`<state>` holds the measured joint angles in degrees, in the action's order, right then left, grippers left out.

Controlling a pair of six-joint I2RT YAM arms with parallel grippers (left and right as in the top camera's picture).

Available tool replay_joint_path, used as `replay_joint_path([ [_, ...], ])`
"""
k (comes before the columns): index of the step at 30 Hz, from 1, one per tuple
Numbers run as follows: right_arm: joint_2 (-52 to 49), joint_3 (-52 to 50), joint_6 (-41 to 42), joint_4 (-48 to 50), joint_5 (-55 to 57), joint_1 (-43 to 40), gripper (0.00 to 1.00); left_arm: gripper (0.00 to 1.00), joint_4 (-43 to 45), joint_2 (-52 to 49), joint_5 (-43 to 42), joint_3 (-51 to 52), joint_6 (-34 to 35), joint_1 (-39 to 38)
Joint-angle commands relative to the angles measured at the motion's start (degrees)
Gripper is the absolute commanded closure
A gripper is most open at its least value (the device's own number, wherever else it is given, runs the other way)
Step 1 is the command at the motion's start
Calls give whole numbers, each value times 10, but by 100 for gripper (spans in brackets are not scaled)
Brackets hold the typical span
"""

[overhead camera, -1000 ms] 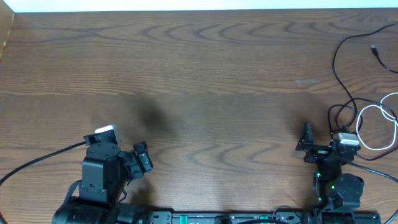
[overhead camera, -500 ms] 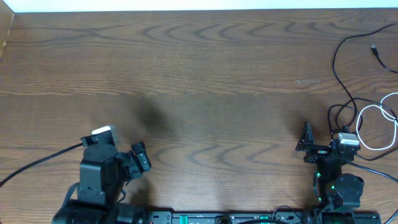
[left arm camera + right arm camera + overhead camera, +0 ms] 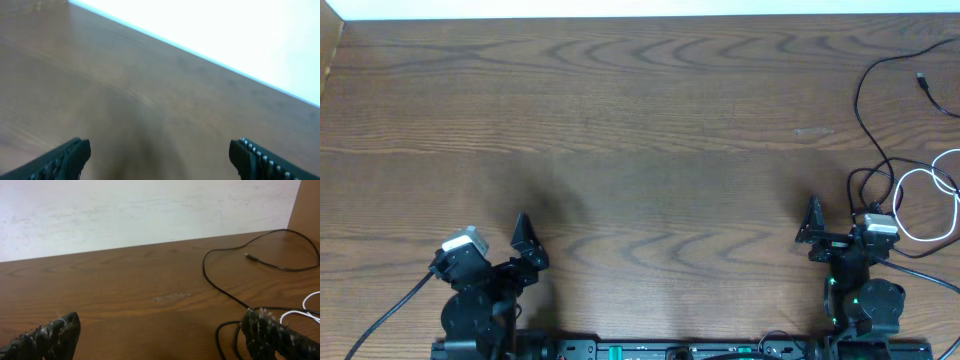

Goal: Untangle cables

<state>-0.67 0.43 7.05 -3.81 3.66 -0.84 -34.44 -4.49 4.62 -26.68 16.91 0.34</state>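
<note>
Both cables lie by the table's right edge, from the far right corner to about the middle.

Overhead, the black cable (image 3: 860,100) enters at the far right corner, bends inward and makes small loops beside the right arm. The white cable (image 3: 900,195) loops just beside these, and its outer part is cut off by the frame. The two cross.

The right wrist view shows the right gripper (image 3: 160,337) spread wide and empty, with the cables ahead of one finger.

The left wrist view is blurred. The left gripper (image 3: 160,160) is spread wide and empty over the bare table (image 3: 125,85).
</note>
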Motion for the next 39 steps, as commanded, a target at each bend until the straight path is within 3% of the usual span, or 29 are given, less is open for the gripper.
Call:
replay_joint_path([
  [1, 3, -1, 6, -2, 3, -2, 1, 6, 66, 37, 1, 52, -69, 3],
  [11, 3, -1, 6, -2, 3, -2, 1, 6, 400, 44, -4, 222, -83, 3],
  [16, 3, -1, 6, -2, 3, -2, 1, 6, 461, 44, -37, 262, -139, 3],
  [22, 3, -1, 6, -2, 3, -2, 1, 6, 439, 44, -57, 265, -242, 2],
  [29, 3, -1, 6, -2, 3, -2, 1, 6, 303, 44, -66, 265, -221, -2],
  [39, 3, -1, 6, -2, 3, -2, 1, 6, 304, 44, -66, 265, -214, -2],
])
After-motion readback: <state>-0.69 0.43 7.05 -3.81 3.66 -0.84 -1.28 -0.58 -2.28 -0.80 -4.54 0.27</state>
